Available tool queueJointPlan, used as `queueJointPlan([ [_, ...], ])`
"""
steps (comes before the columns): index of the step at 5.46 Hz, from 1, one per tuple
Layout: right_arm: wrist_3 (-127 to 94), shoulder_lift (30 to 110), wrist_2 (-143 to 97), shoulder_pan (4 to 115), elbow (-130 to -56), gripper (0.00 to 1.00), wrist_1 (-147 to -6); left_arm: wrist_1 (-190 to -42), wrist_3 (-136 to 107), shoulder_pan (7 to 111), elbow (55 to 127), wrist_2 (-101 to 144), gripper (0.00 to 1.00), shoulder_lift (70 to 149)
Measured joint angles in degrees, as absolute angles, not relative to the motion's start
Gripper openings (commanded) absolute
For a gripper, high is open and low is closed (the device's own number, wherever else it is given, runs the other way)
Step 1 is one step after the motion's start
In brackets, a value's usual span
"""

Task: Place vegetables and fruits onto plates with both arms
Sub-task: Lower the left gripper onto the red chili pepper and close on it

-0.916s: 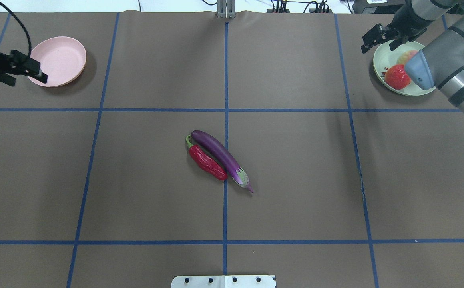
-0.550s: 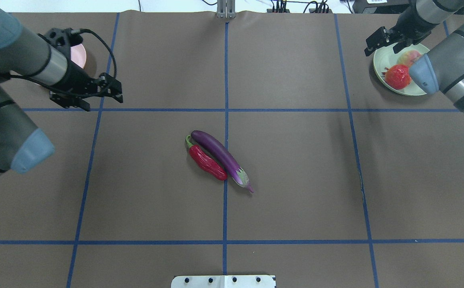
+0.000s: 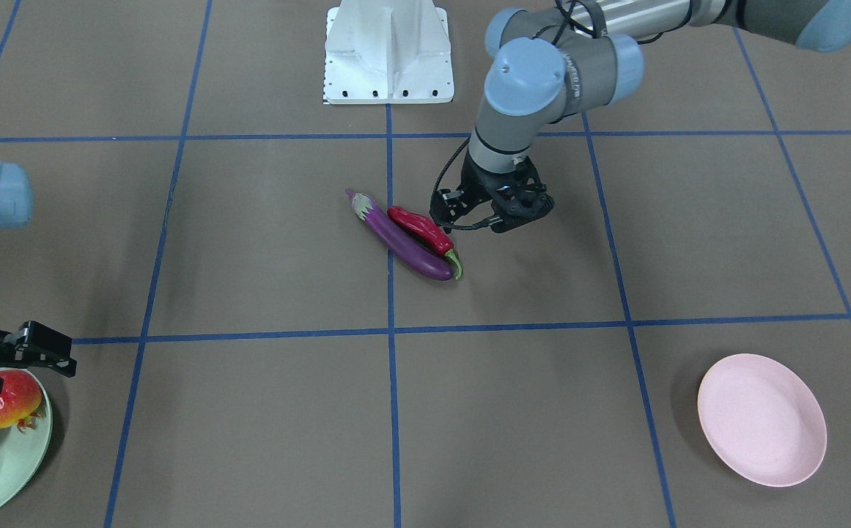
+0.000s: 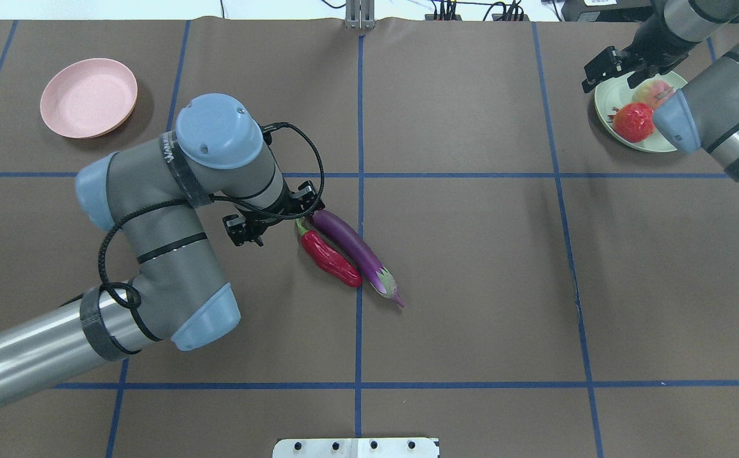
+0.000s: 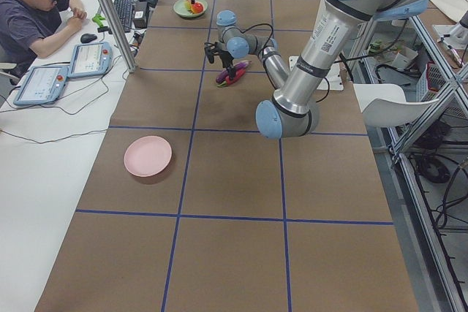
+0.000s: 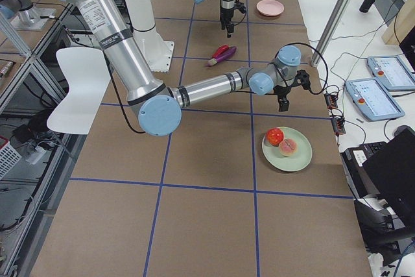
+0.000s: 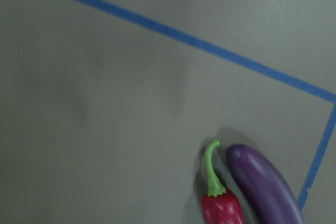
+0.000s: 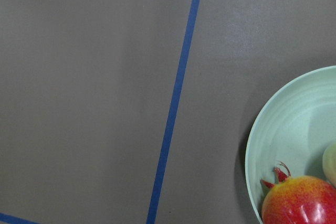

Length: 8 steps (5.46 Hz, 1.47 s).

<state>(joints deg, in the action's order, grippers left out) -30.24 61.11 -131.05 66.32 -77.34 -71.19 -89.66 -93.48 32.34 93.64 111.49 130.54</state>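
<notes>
The purple eggplant (image 4: 350, 248) and red chili pepper (image 4: 330, 257) lie side by side at the table's middle, also in the front view (eggplant (image 3: 407, 238), chili (image 3: 419, 226)). My left gripper (image 4: 272, 215) hangs open and empty just left of the chili's green stem (image 7: 212, 171), not touching it. The pomegranate (image 4: 632, 121) and peach (image 4: 652, 89) sit on the mint green plate (image 4: 608, 95) at far right. My right gripper (image 4: 614, 70) is open and empty above that plate's far-left rim. The pink plate (image 4: 89, 95) is empty at far left.
Blue tape lines (image 4: 359, 127) divide the brown table cover into squares. The white base plate (image 4: 356, 447) sits at the near edge. An operator (image 5: 36, 12) sits at a side desk with tablets beyond the table.
My left arm has swung from beside the pink plate to the table's middle, next to the chili stem. My right gripper has stayed above the green plate, shifting only slightly.
</notes>
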Motion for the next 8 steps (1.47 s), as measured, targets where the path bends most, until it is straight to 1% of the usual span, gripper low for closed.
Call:
queueJointPlan([
  [1,-30.2,61.1,-131.0,66.2,-77.3,0.99,-71.2,-89.2,-96.8,30.9,89.4,110.3,1.00,133.8],
  [3,-30.3,61.2,-131.0,65.8,-77.3,0.99,-71.2,-89.2,-98.5,30.2,85.8,110.0,0.98,135.6],
  [8,-30.4,61.1,-130.9,64.7,-77.2,0.99,-71.2,-89.4,-97.9,29.7,85.4,110.0,0.97,134.4],
])
